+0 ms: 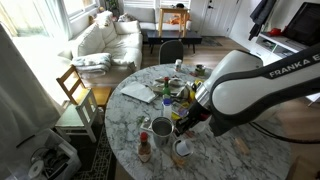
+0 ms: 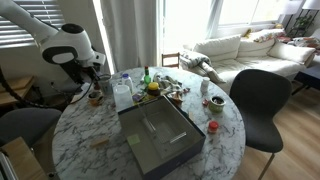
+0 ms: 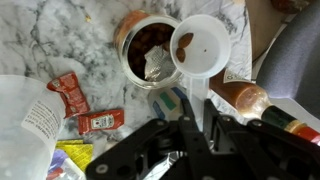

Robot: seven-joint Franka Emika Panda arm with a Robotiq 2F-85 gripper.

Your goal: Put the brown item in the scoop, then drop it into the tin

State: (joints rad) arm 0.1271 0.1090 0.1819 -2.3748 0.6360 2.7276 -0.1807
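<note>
While pinching the scoop (image 3: 200, 45) by its handle in the pincer (image 3: 198, 125), holds its bowl, brown item (image 3: 185, 42) inside, at the rim of the tin (image 3: 145, 50) on the worktop (image 3: 70, 40).

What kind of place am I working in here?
Probably a home living and dining room: a white sofa sits behind, and the work surface is a cluttered round marble table with a dark chair beside it.
</note>
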